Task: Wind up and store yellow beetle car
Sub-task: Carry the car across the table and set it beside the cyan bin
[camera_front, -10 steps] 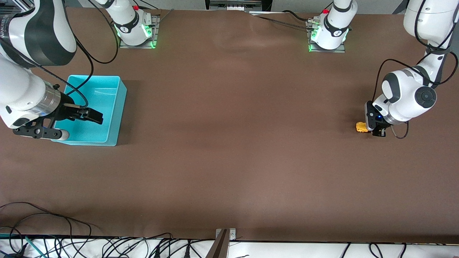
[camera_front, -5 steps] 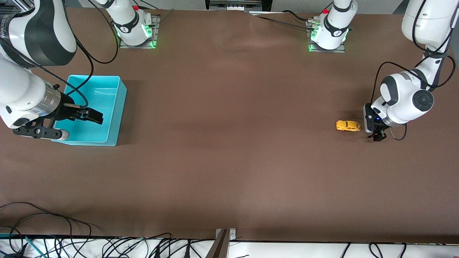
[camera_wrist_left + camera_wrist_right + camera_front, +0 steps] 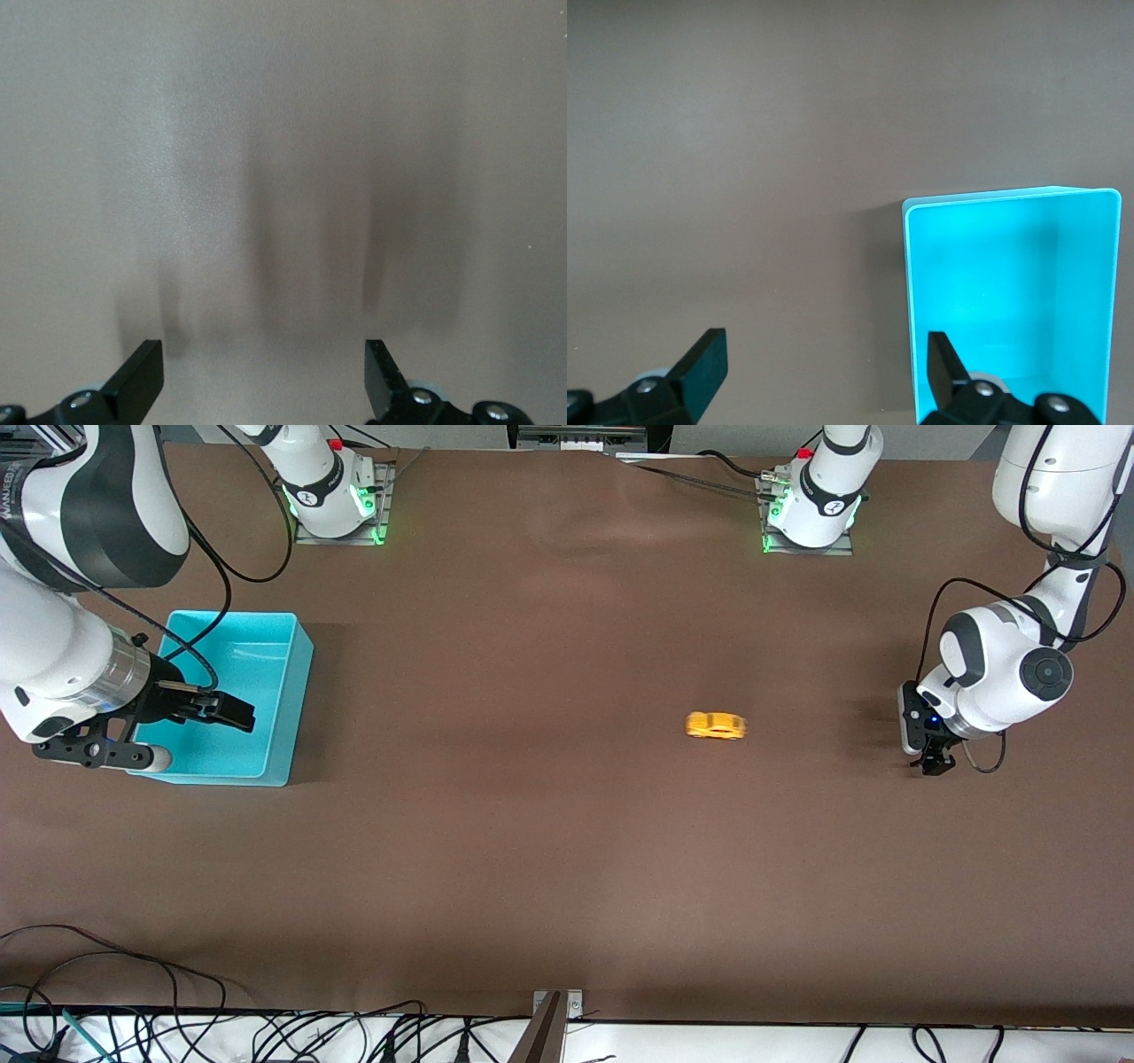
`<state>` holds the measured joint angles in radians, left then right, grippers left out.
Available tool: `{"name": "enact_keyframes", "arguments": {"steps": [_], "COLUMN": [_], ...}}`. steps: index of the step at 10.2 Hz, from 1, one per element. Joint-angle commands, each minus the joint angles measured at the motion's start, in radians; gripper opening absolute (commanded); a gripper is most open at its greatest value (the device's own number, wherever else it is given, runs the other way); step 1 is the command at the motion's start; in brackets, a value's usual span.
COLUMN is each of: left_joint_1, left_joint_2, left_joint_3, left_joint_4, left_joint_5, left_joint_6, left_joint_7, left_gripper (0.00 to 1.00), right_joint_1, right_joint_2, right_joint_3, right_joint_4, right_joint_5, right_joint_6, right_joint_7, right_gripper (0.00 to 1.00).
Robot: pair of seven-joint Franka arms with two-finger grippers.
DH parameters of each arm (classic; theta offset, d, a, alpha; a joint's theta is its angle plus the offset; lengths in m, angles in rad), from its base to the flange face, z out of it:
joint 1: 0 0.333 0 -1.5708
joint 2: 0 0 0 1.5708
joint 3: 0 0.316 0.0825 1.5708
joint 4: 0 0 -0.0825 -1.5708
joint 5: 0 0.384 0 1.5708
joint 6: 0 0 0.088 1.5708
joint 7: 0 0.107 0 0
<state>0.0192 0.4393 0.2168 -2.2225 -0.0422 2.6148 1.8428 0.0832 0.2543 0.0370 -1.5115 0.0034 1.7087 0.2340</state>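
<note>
Fingers of the left gripper are spread wide with nothing between them, as is seen in the left wrist view, where only their black tips and bare brown counter are shown. Fingers of the right gripper are likewise parted and empty; only their tips enter the right wrist view.

The yellow beetle car is sharp in the front view, so its windows and wheels can be made out. It is found on the open counter, well apart from both grippers, toward the left arm's end of the counter.

The left gripper is held low over the counter near the left arm's end, largely hidden in the front view by its own wrist, with the arm folded above it. The right gripper is held level over the turquoise bin, which is partly covered by the right arm. The bin is placed at the right arm's end of the counter.

Loose black cables are laid along the counter edge nearest the front camera.
</note>
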Motion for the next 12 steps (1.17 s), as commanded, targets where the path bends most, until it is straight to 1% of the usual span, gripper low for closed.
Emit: {"name": "enact_keyframes", "arguments": {"steps": [1, 3, 4, 7, 8, 9, 11, 12], "left_joint_1": [-0.007, -0.005, -0.005, -0.007, -0.007, -0.005, -0.016, -0.022], "left_joint_2": [-0.01, -0.095, -0.137, -0.22, -0.253, -0.289, -0.355, -0.37], "left_joint_3": [0.0, -0.002, -0.002, -0.002, -0.002, -0.002, 0.0, 0.0], "left_joint_4": [0.007, -0.009, -0.011, -0.012, -0.011, -0.002, 0.029, 0.081], "left_joint_5": [-0.024, -0.022, -0.022, -0.022, -0.022, -0.024, -0.025, -0.024], "left_joint_6": [-0.001, -0.018, -0.059, -0.107, -0.113, -0.13, -0.154, -0.233], "left_joint_7": [-0.005, -0.002, -0.002, -0.005, -0.005, -0.004, -0.007, -0.04], "left_gripper": [1.0, 1.0, 1.0, 1.0, 1.0, 1.0, 1.0, 1.0], "right_joint_1": [-0.008, -0.008, -0.008, -0.008, -0.017, -0.051, -0.05, -0.049], "right_joint_2": [-0.015, -0.015, -0.015, -0.015, -0.015, -0.015, -0.015, -0.015], "right_joint_3": [0.003, 0.003, 0.003, 0.003, 0.0, 0.001, 0.007, 0.009], "right_joint_4": [-0.018, -0.018, -0.018, -0.018, -0.016, -0.016, -0.018, -0.018], "right_joint_5": [0.02, 0.02, 0.02, 0.023, 0.055, 0.093, 0.099, 0.099], "right_joint_6": [0.0, 0.0, 0.002, 0.002, 0.005, 0.002, -0.004, -0.006], "right_joint_7": [-0.007, -0.007, -0.007, 0.005, -0.008, -0.012, -0.016, -0.016], "right_gripper": [1.0, 1.0, 1.0, 1.0, 1.0, 1.0, 1.0, 1.0]}}
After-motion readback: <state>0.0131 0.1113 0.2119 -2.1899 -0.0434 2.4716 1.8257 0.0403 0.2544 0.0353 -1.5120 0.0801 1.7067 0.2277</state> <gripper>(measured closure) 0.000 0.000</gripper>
